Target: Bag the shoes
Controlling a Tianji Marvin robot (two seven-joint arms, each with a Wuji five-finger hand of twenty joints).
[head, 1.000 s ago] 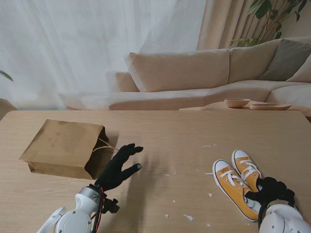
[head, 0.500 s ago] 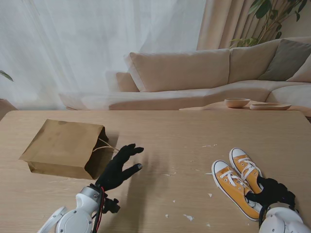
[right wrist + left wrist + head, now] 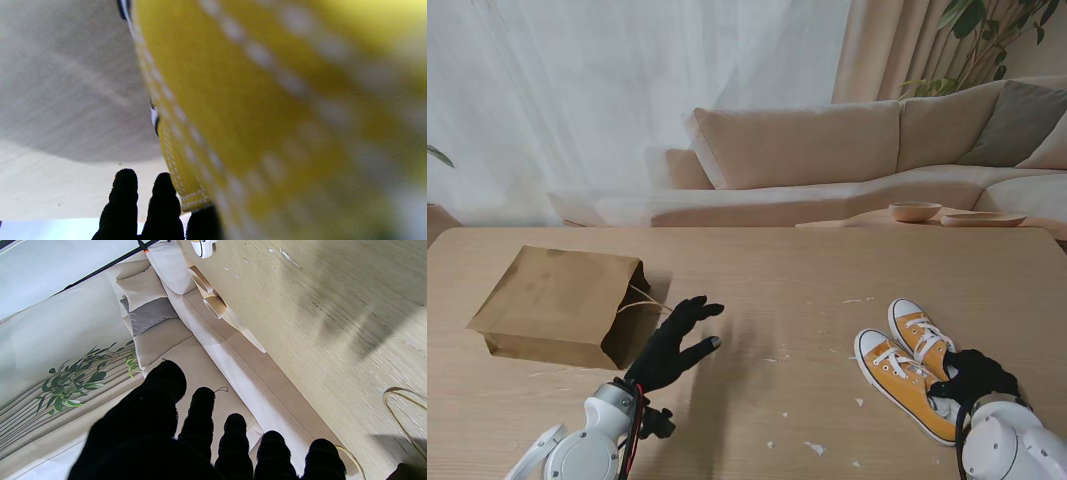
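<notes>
Rightward, shoes near table edge

A: Where's the left hand?

B: Lower left of the frame, raised off the table, black fingers spread, holding nothing.

A: And the right hand?

B: Lower right corner, fingers still closing on the shoes, white wrist beneath it.
</notes>
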